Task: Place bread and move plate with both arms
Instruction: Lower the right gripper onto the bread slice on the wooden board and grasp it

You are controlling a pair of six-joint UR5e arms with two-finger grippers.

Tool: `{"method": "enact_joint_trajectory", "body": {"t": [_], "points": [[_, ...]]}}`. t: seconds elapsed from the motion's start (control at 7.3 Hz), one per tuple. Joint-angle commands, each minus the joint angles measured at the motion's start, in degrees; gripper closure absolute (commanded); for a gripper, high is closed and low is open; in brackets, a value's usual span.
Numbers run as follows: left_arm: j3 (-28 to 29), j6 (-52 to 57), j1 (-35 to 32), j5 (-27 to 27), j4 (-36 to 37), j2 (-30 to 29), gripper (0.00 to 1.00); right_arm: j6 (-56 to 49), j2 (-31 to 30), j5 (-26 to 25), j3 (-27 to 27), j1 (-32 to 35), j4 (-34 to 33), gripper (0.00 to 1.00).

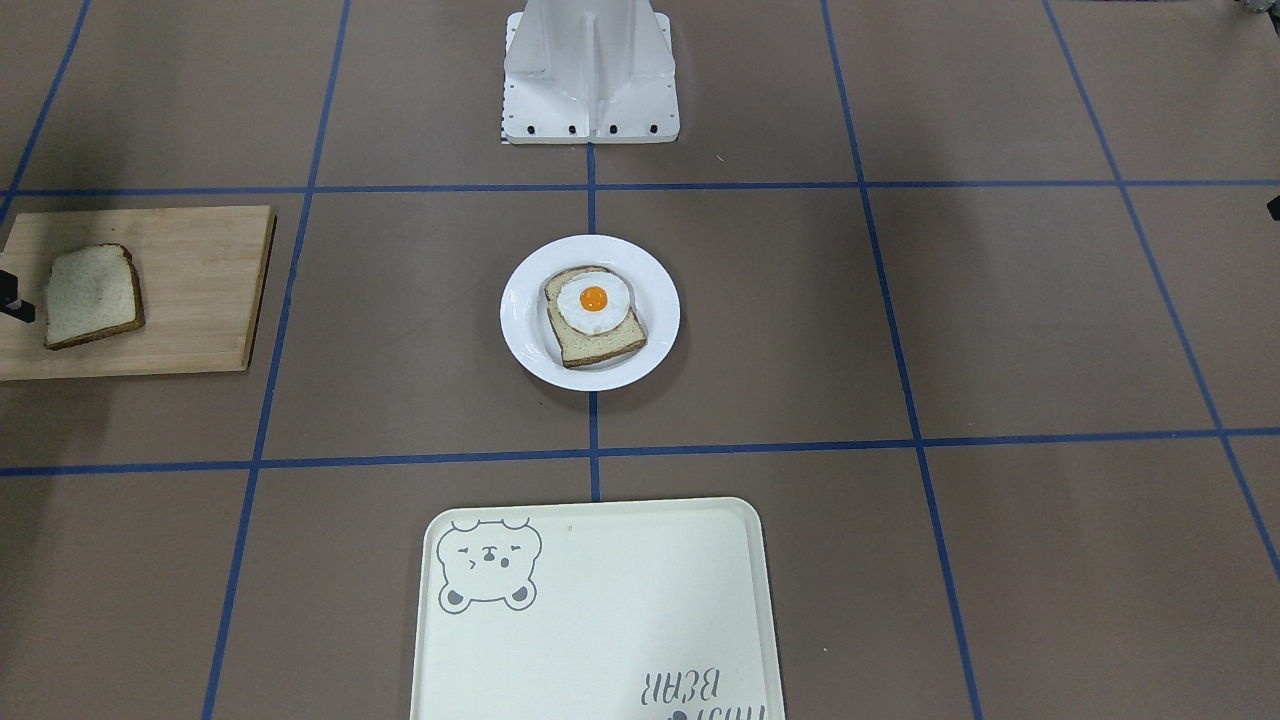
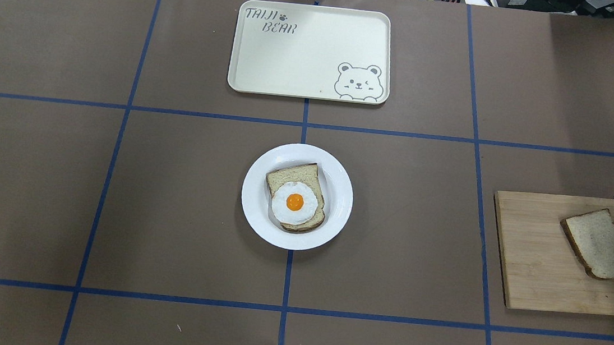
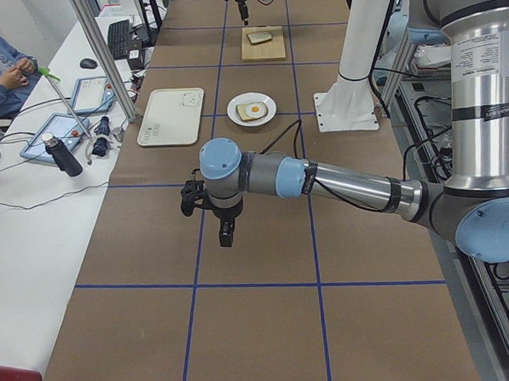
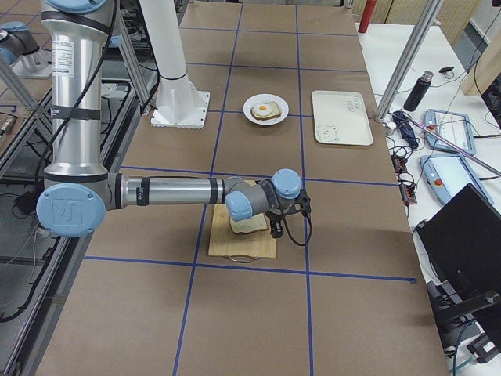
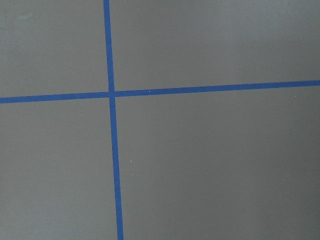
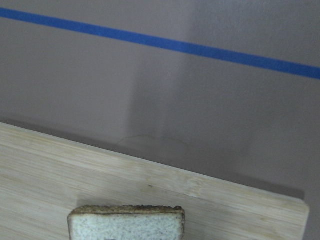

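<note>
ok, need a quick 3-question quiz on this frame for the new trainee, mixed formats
1. True or false: the bread already lies on the plate.
2. What is on the plate now?
A) a slice topped with a fried egg
B) a mug
C) a folded napkin
3. Fill in the blank: the gripper beside the wooden board belongs to the robot's ___ arm.

Key
1. False. The bread lies on the wooden board, well apart from the plate.
2. A.
3. Right. The right gripper hangs at the board's edge near the bread. The left arm is over bare table at the other end.
</note>
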Motion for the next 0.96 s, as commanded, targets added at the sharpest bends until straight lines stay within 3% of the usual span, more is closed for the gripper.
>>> {"method": "enact_joint_trajectory", "body": {"t": [0.0, 0.55, 0.68, 0.82], "points": [[-0.13, -0.01, 0.0, -0.87, -0.07, -0.33, 0.01, 9.99, -2.03, -0.02, -2.63, -3.8, 11.6, 0.14], [0.92, -0.01, 0.0, -2.9, -0.06, -0.77, 0.01, 9.23, -1.85, -0.28, -4.75, -4.07, 11.62, 0.23], [1.1, -0.01, 0.09, -2.9, -0.06, -0.86, 0.01, 9.23, -1.59, -0.11, -5.18, -4.07, 11.62, 0.29], [1.01, -0.01, 0.0, -2.9, -0.06, -0.86, 0.01, 9.49, -1.24, -0.2, -5.45, -4.16, 11.53, 0.46]]}}
